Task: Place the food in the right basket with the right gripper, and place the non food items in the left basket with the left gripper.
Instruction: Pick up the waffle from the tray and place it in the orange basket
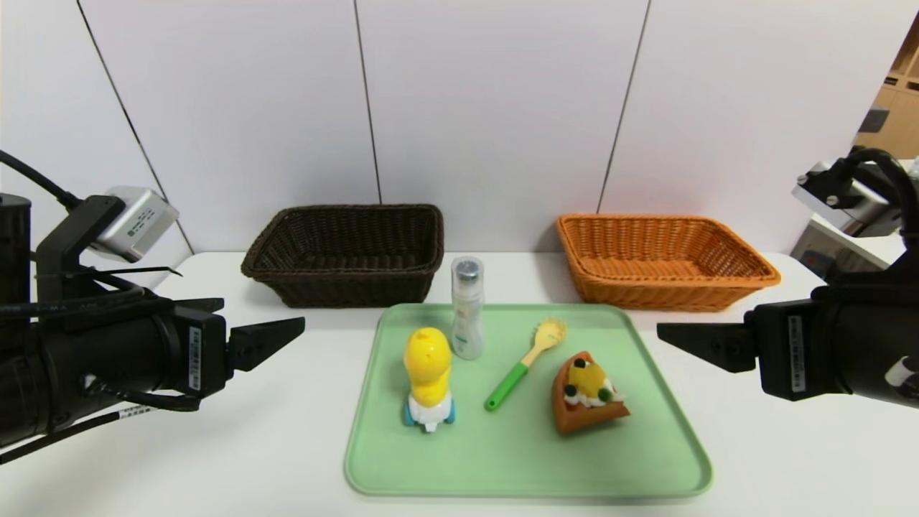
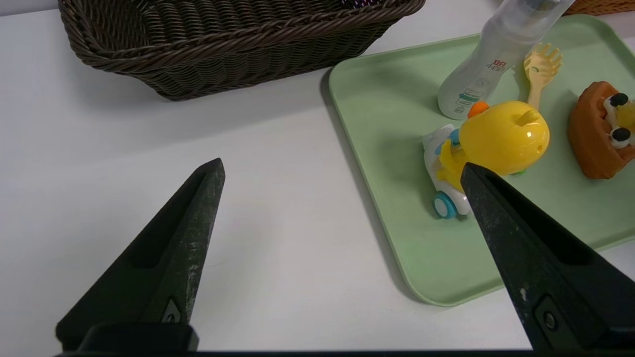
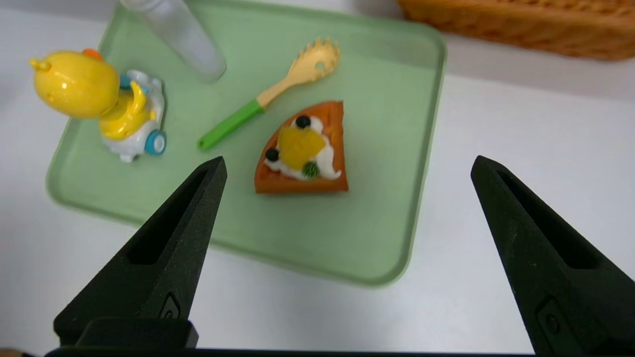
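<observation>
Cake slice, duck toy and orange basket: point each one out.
cake slice (image 3: 302, 153), right wrist view, on its yellow topping.
duck toy (image 1: 428, 355), head view, on its yellow head.
orange basket (image 1: 718, 291), head view, on its front wall.

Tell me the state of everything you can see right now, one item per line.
Left gripper: open, empty, off the tray's left side.
Right gripper: open, empty, off the tray's right side.
Brown basket: empty.
Orange basket: empty.
Green tray: flat on the table, holding four items.
Bottle: upright, capped.
Duck toy: upright on its wheels.
Pasta spoon: lying flat.
Cake slice: resting on the tray, topping up.
</observation>
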